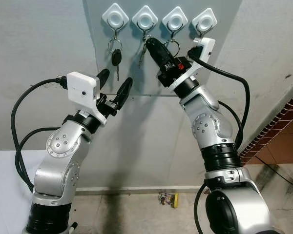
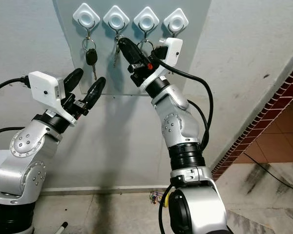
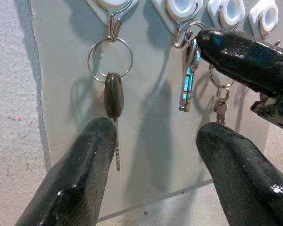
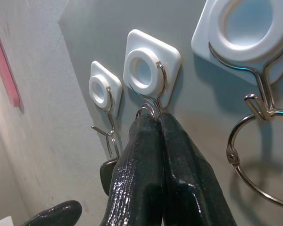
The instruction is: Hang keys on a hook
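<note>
Silver keys (image 3: pixel 187 75) hang at the 2nd hook (image 4: pixel 153 94) on the grey board (image 1: pixel 136 78); our right tool (image 4: pixel 155 117) is pinched closed on their ring there. Next we judge: release, withdraw. Left tool (image 3: pixel 155 136) gapes empty in front of the board.

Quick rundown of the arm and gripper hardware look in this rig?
Both arms are silver metal with round screw-studded joint housings and black ring sections. Left gripper and right gripper each have two long, glossy black fingers with rounded tips. A white boxy camera module sits on each wrist, and thick black cables loop out from it.
</note>
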Controlling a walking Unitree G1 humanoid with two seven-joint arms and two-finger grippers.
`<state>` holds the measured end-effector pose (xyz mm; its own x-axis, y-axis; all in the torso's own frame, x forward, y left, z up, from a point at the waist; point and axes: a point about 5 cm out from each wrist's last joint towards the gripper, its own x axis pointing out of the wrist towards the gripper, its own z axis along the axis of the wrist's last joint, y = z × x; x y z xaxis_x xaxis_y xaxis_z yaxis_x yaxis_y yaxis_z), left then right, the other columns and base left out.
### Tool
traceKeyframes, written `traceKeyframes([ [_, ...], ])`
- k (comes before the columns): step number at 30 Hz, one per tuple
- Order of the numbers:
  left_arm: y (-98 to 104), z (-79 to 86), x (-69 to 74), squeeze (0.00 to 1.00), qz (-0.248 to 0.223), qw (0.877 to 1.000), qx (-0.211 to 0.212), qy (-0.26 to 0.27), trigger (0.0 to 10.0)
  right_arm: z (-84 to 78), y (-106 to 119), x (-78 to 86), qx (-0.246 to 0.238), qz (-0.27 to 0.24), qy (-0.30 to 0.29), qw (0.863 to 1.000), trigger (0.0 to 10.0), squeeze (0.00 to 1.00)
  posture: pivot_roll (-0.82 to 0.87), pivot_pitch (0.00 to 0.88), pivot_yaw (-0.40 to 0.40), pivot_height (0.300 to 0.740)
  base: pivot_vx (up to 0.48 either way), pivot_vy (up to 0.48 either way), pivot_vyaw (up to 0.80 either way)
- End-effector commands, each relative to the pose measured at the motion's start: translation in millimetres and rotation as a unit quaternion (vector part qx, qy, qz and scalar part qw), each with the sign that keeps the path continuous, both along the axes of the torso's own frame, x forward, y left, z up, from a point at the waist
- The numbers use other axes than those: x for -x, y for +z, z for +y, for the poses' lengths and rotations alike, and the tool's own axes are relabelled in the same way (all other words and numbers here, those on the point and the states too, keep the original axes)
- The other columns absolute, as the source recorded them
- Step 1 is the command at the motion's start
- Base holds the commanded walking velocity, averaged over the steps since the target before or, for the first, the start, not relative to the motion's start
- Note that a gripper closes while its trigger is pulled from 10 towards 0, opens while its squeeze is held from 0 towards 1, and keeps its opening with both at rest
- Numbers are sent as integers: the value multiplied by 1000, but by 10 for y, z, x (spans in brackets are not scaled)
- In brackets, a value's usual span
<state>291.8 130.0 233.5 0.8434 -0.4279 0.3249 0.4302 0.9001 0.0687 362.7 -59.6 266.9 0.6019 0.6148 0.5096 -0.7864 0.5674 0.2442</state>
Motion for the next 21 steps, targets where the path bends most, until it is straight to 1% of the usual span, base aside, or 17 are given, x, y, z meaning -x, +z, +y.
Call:
traceKeyframes([
  [1,25,-5,25,0,-4,1000,0,0,10000,37,-70,16,15,9,11,1000,10000,0,-66,89,-26,740,0,0,0],
  [2,25,-9,22,0,-3,1000,3,-1,10000,48,-61,35,17,4,14,1000,10000,0,-70,86,-26,740,0,0,0],
  [14,30,-6,21,0,-3,1000,6,1,10000,57,-94,37,22,18,17,999,10000,0,-70,94,-28,740,0,0,0],
  [19,30,-2,22,0,-2,1000,7,3,10000,67,-134,28,29,41,26,998,10000,0,-69,99,-32,740,0,0,0],
  [21,30,-2,22,0,-2,1000,7,3,10000,67,-134,28,29,41,26,998,10000,0,-69,99,-32,740,0,0,0],
])
